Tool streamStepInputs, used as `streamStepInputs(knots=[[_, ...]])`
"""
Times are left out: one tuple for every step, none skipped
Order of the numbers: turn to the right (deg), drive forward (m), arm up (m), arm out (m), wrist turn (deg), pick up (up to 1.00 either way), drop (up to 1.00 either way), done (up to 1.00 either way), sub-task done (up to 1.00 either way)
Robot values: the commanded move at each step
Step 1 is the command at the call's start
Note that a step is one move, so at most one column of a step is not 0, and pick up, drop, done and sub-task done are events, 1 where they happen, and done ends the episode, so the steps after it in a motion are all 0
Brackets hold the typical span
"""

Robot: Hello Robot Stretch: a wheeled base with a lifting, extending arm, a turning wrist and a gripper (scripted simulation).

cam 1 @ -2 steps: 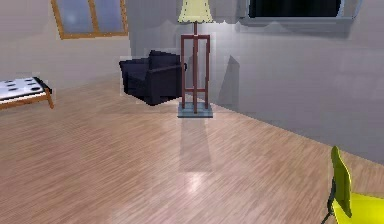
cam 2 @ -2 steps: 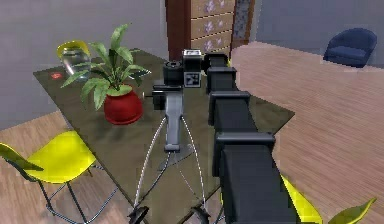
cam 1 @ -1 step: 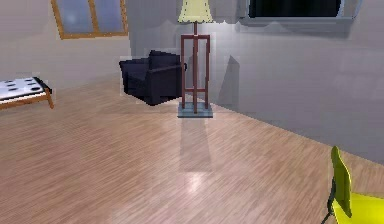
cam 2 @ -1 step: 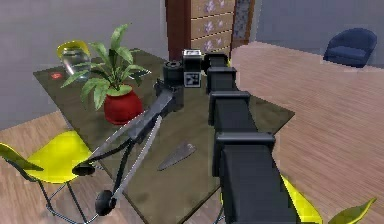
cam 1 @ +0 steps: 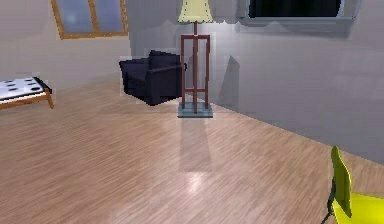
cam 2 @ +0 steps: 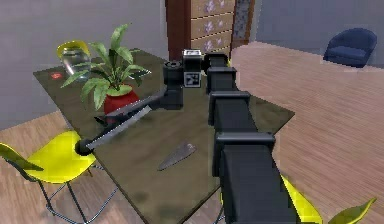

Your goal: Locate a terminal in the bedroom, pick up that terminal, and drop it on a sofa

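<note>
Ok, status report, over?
Gripper at table by potted plant, can't tell if holding anything. Dark armchair ahead beside lamp. Yellow chair at forward view's right.

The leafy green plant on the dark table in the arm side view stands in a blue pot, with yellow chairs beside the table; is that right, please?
Not quite: the pot is red, not blue, as the arm side view shows. The leafy green plant does stand on the dark table, with yellow chairs beside it.
</note>
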Motion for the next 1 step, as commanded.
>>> streamStepInputs(knots=[[0.0, 0.00, 0.00, 0.00, 45.0, 0.00, 0.00, 0.00, 0.00]])
